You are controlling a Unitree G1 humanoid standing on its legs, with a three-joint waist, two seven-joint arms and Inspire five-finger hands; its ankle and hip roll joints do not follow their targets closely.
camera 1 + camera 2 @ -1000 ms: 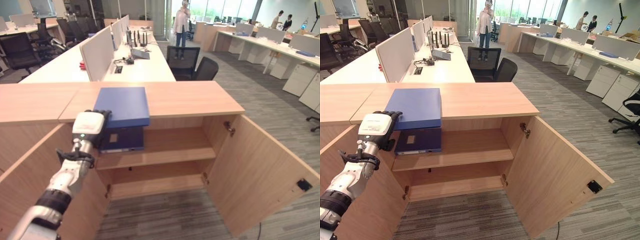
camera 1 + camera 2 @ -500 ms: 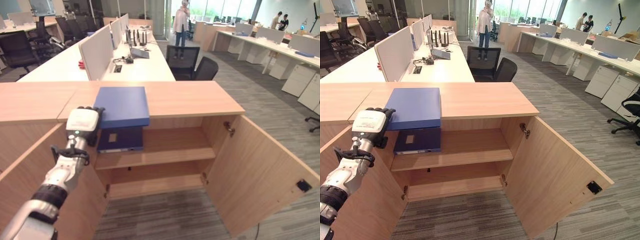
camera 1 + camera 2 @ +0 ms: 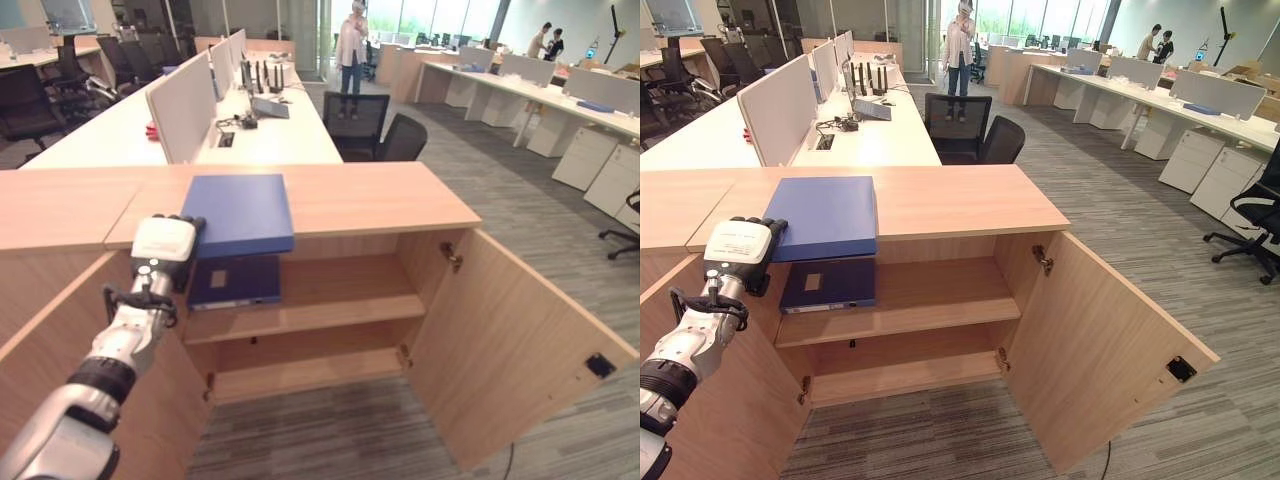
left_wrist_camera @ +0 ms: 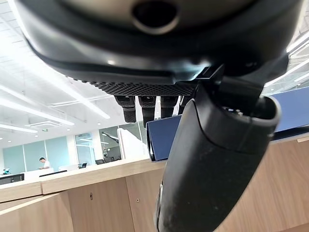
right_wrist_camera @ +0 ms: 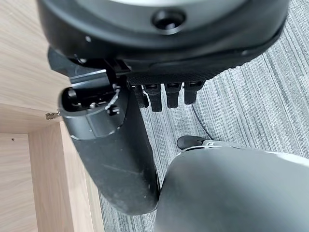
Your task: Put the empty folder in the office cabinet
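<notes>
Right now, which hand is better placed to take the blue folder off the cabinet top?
Left, probably. The left hand is already at the near left edge of the blue folder on the cabinet top. The right hand hangs low over the carpet, holding nothing.

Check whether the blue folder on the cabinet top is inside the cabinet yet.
Not yet: the blue folder lies flat on the cabinet top, overhanging its front edge. The left hand is at its left edge.

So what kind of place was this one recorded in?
An open-plan office, by the look of it: long white desks with divider screens, black swivel chairs, grey carpet, and a low wooden cabinet with open doors and a blue folder lying on top.
</notes>
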